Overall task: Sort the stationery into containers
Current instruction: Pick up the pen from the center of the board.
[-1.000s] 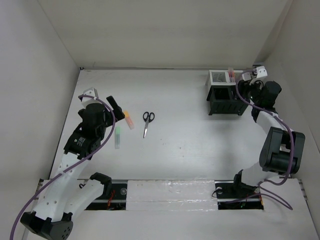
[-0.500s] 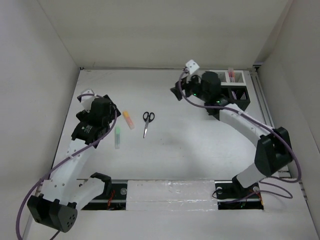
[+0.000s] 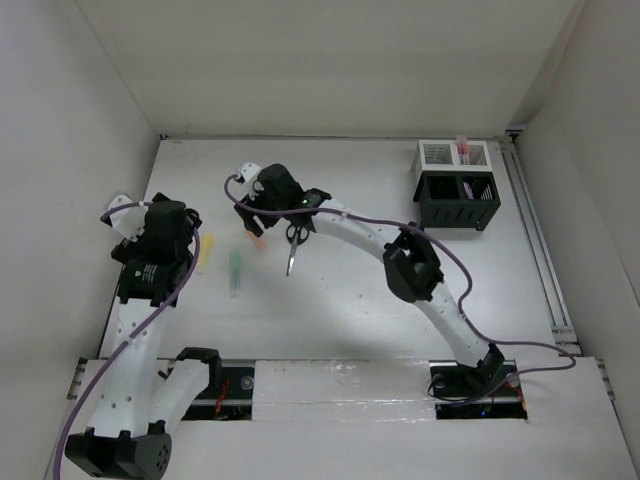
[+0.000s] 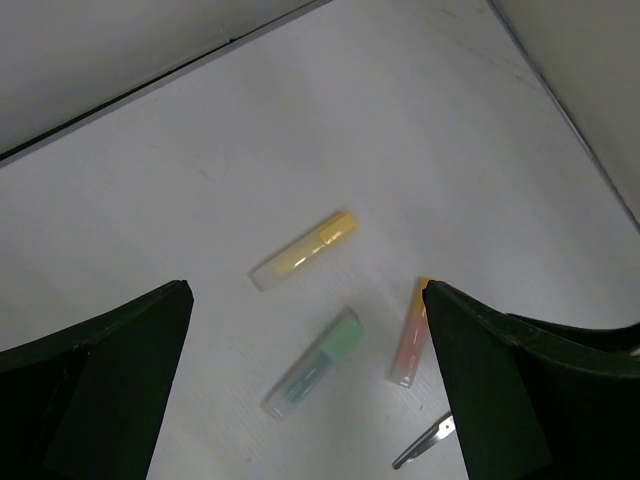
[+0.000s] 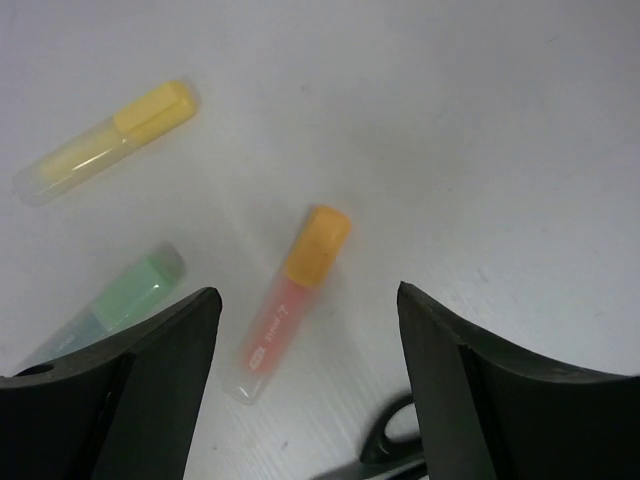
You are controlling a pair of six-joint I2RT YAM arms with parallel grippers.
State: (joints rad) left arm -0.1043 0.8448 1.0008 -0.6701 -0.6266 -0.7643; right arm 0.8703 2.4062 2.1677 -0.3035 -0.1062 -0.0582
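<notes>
**Right claw arriving over the orange highlighter**

The translucent orange-capped highlighter (image 5: 290, 300) is lying flat on the white table (image 3: 360, 300), toward the table's 9 o'clock side. The right gripper (image 3: 252, 222) is hanging directly above it, its fingers spread to either side and clasping nothing. A second ago this claw was hovering by the black mesh organiser (image 3: 458, 200) and the white mesh box (image 3: 440, 153) joined to it at 1 o'clock. It has since swung right across, so a fresh pick is probably beginning.

The black-handled scissors (image 3: 292, 245) are resting at 3 o'clock of the highlighter. A pale green highlighter (image 3: 235, 270) is sitting at 7 o'clock and a yellow one (image 3: 204, 250) at 9 o'clock. The yellow one is showing now that the left arm has backed away. The left gripper (image 4: 307, 290) is gaping wide and empty. All four pieces are still waiting outside the containers.
</notes>
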